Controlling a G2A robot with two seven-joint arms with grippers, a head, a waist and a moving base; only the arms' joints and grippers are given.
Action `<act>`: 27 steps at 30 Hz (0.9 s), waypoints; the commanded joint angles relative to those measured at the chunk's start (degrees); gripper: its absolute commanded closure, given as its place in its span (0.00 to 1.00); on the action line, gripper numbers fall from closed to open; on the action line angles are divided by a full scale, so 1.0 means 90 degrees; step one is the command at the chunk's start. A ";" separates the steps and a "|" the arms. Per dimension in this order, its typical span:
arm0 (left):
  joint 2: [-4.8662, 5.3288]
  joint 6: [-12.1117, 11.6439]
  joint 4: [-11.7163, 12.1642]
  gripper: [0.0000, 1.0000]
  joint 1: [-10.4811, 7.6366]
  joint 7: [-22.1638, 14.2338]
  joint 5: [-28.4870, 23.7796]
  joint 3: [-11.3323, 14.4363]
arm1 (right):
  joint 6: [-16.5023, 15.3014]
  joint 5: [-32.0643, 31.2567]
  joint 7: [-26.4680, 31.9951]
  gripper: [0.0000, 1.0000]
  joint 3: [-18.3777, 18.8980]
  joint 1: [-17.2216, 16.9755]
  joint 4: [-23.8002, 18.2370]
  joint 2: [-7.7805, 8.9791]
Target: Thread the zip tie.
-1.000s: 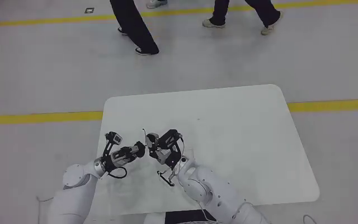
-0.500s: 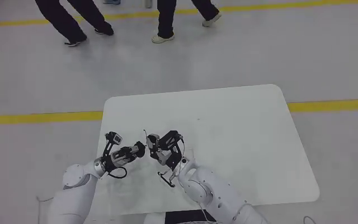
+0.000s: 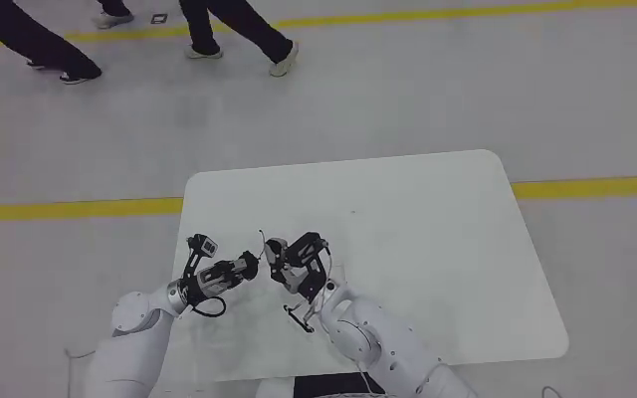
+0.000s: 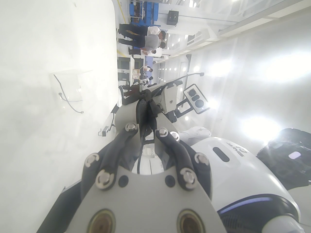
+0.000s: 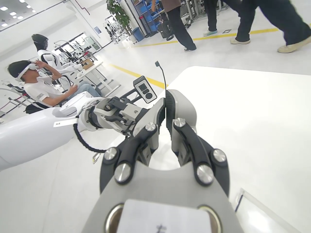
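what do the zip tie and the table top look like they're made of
The zip tie looks like flexible matte black plastic: a thin strip bending in a gentle curve. The table has a smooth white top with slight sheen, maybe laminate or painted board.

White arm shells (image 5: 29, 127), grey right end effector (image 5: 166, 98), silver screws (image 5: 205, 172)

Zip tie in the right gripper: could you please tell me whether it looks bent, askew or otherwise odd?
Nothing stands out. The zip tie is pinched in the shut right gripper. Its free end rises nearly straight past the fingertips to a small head, with no kink or break visible.
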 commanded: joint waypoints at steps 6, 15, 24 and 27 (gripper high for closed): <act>0.0000 0.0000 0.0000 1.00 0.0000 0.0000 0.0000 0.0000 | -0.0008 -0.0008 0.0030 1.00 -0.0012 -0.0015 -0.0020 0.0003; 0.0000 0.0000 0.0000 1.00 0.0000 0.0000 0.0000 0.0000 | -0.0105 0.0077 0.0086 1.00 -0.0120 0.0115 0.0156 -0.0035; 0.0000 0.0000 0.0000 1.00 0.0000 0.0000 0.0000 0.0000 | -0.0134 0.0123 0.0092 1.00 -0.0106 0.0150 0.0258 -0.0039; 0.0000 0.0000 0.0000 1.00 0.0000 0.0000 0.0000 0.0000 | -0.0172 0.0124 0.0099 1.00 -0.0107 0.0152 0.0256 -0.0037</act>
